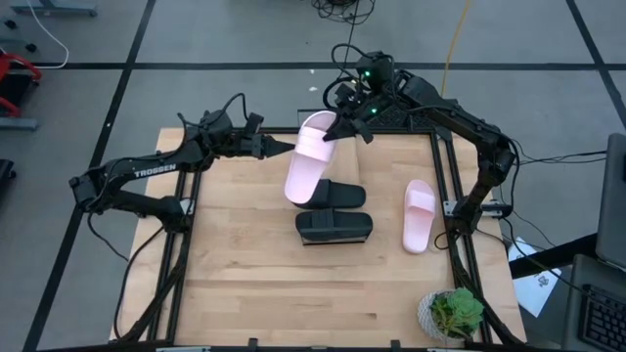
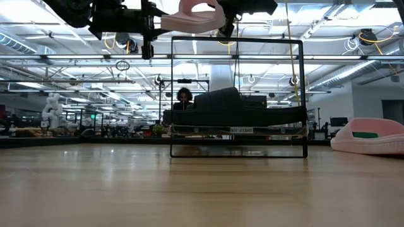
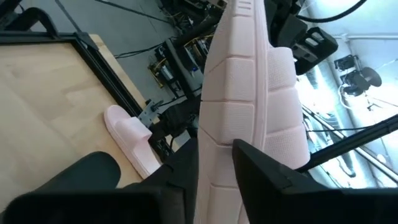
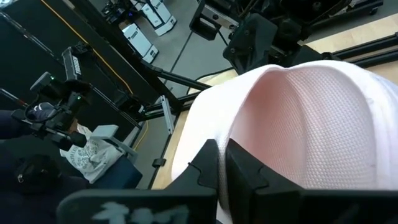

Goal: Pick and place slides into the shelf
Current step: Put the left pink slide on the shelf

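My right claw (image 1: 344, 124) clamps a pale pink slide (image 1: 308, 156), which hangs in the air above the rear middle of the table (image 1: 245, 264). The left claw's fingers (image 3: 264, 171) are parted at its sole; the right claw grips its rim. Below it, two black slides (image 1: 333, 209) lie on the dark-framed shelf (image 2: 238, 131). The second pink slide (image 1: 419, 215) lies flat on the table near the right edge, well apart from the shelf.

Two pink slides (image 1: 311, 156), two black slides (image 1: 334, 225), one plant (image 1: 452, 314).
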### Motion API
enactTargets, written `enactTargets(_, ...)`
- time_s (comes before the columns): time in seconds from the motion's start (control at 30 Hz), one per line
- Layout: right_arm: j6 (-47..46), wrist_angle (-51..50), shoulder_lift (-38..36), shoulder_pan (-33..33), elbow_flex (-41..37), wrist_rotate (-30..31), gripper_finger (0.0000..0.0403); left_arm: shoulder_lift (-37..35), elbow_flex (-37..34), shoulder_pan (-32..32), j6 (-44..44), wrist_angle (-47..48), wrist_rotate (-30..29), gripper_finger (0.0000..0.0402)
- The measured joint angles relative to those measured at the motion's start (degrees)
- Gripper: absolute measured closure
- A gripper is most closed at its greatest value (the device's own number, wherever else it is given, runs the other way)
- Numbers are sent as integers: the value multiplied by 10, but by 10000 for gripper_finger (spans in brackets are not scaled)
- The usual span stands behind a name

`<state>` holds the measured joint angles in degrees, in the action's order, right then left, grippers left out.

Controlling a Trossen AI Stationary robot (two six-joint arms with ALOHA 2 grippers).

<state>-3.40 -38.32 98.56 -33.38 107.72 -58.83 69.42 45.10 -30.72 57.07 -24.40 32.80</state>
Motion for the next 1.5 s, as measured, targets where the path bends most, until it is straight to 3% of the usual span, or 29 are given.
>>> enactTargets(0.27, 0, 3, 0, 0, 0, 0, 403, 0, 0, 0, 1, 2, -2, 213)
enactTargets(0.47, -4, 3, 0, 0, 0, 2, 403, 0, 0, -19, -17, 2, 0, 179)
enactTargets(1.03, -5, 0, 0, -19, 0, 4, 403, 0, 0, -38, 11, 10, 118, 176)
enactTargets(1.5, -56, 81, 1, -41, 0, 1, 403, 0, 1, 0, -4, 55, 74, 176)
